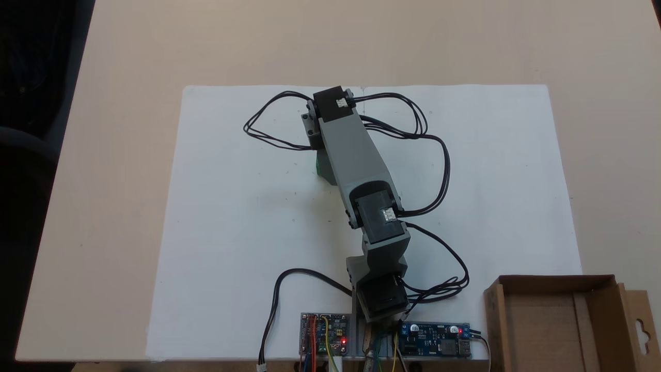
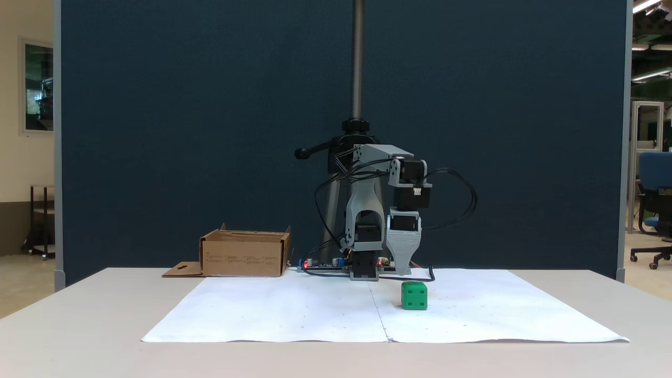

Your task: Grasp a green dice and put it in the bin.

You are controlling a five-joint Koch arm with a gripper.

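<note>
The green dice (image 2: 414, 295), a bright cube with round sunken pips, sits on the white paper sheet (image 2: 294, 310) near its middle crease. The gripper (image 2: 403, 270) hangs just above and behind it, not touching; whether its jaws are parted cannot be told.

Office-lab: blue partition (image 2: 210, 131), swivel chair (image 2: 651, 205), ceiling strip lights (image 2: 648, 6).
</note>
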